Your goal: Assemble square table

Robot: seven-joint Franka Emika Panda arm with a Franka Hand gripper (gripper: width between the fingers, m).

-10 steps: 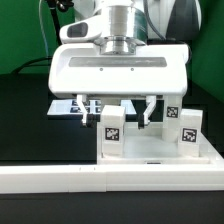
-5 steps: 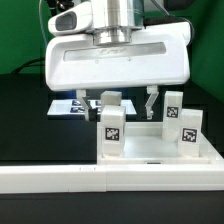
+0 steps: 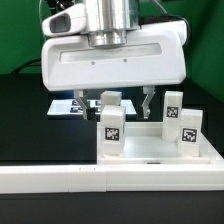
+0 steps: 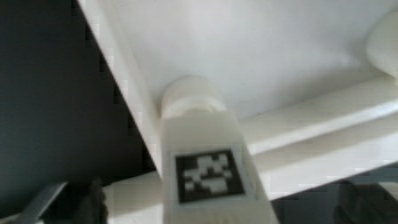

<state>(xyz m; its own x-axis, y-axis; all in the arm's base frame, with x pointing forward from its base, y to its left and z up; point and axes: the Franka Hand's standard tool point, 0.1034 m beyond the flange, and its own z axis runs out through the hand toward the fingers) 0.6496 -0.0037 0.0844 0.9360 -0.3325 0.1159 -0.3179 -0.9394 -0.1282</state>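
Wall: nearest the exterior camera, the long white wall runs across the front. I judge it is there as a stop, so parts can be pushed square against it.

Top: just behind the wall sits the square top, rim up like a tray. Resting against the wall keeps it from turning while legs go in, as I read it.

Legs: three tagged legs stand upright in the top. One is at the front on the exterior view's left, one at the front right, one at the back right. A fourth leg stands at the back left.

Tool: my tool hangs above the front-left leg, fingers spread wide, one finger clear to the side. Nothing is gripped.

Wrist view: the leg fills the picture, tag facing the camera, its far end meeting the top's corner. Whether it is fully seated I cannot tell.

Surface: black surface beyond and beside the top.

Marker board: farthest back, the marker board lies flat, partly hidden by my tool.
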